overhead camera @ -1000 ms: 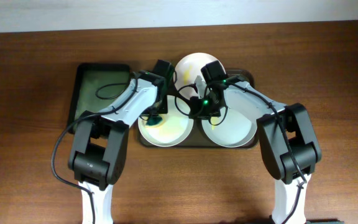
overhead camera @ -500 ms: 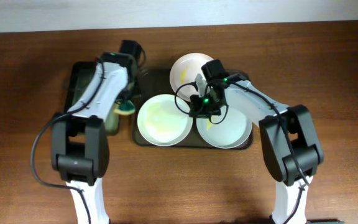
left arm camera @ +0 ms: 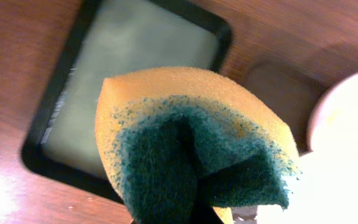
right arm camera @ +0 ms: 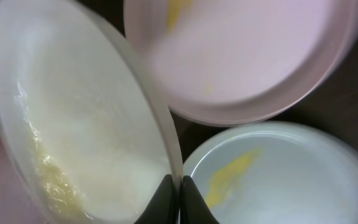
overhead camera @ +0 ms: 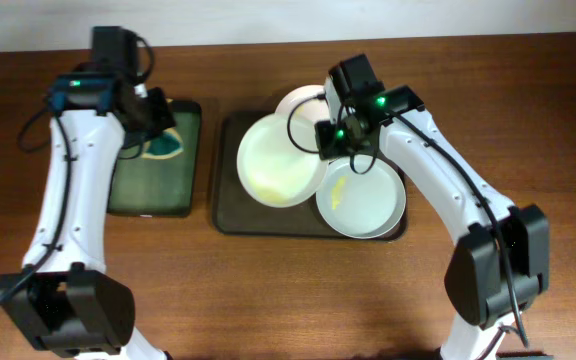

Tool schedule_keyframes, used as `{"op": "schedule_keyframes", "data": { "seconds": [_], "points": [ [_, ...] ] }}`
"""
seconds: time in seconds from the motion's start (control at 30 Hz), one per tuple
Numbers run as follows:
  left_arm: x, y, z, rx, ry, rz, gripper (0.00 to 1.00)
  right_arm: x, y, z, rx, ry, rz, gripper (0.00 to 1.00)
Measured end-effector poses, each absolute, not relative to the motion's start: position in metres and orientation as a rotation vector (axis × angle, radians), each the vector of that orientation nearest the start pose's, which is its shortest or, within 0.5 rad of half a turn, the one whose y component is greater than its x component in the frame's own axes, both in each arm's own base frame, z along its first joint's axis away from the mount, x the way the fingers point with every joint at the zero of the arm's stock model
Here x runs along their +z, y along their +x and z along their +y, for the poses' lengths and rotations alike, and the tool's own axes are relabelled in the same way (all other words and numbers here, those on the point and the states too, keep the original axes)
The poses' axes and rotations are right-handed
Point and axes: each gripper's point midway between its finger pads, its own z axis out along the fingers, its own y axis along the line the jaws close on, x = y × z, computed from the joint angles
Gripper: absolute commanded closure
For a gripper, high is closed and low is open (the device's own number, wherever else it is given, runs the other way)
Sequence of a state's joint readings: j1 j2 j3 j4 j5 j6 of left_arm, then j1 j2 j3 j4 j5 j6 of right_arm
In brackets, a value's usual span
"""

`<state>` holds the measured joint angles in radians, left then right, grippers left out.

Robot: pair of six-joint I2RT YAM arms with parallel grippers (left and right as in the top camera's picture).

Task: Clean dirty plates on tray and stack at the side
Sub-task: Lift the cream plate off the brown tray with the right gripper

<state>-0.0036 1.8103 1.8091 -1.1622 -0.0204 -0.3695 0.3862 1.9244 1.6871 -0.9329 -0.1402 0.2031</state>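
Three white plates are over the dark tray [overhead camera: 230,200]. My right gripper [overhead camera: 325,142] is shut on the rim of the left plate [overhead camera: 278,160] and holds it tilted and raised; that plate [right arm camera: 73,137] shows a wet yellowish film, and the fingertips [right arm camera: 179,186] pinch its edge. A plate with a yellow smear [overhead camera: 360,198] lies at the tray's right, also in the right wrist view [right arm camera: 278,174]. The third plate [overhead camera: 298,102] sits at the back, also in the right wrist view [right arm camera: 247,56]. My left gripper [overhead camera: 156,135] is shut on a yellow-green sponge [left arm camera: 191,143] above the black basin [overhead camera: 153,200].
The black basin [left arm camera: 67,106] with green liquid stands left of the tray on the brown wooden table [overhead camera: 528,120]. A white wall strip runs along the table's far edge.
My left gripper carried the sponge from the left plate leftward over the basin. My right gripper took hold of the left plate's rim and lifted it, tilting it up and back.
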Motion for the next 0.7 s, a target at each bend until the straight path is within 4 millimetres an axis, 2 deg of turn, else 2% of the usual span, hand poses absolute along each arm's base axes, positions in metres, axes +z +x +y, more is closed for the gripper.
{"op": "schedule_keyframes", "data": {
  "seconds": [0.1,0.3,0.53,0.7],
  "points": [
    [0.200,0.422,0.024,-0.076,-0.568,2.690,1.00,0.170,0.425,0.194,0.101,-0.359,2.670,0.96],
    [0.170,0.405,0.055,-0.043,-0.667,2.749,1.00,0.235,0.428,0.230,-0.347,-0.445,2.330,0.96],
    [0.164,0.406,0.059,-0.048,-0.668,2.747,1.00,0.284,0.418,0.272,-0.596,-0.574,2.023,0.96],
    [0.164,0.406,0.059,-0.048,-0.667,2.745,1.00,0.298,0.406,0.298,-0.700,-0.777,1.902,0.96]
  ]
}}
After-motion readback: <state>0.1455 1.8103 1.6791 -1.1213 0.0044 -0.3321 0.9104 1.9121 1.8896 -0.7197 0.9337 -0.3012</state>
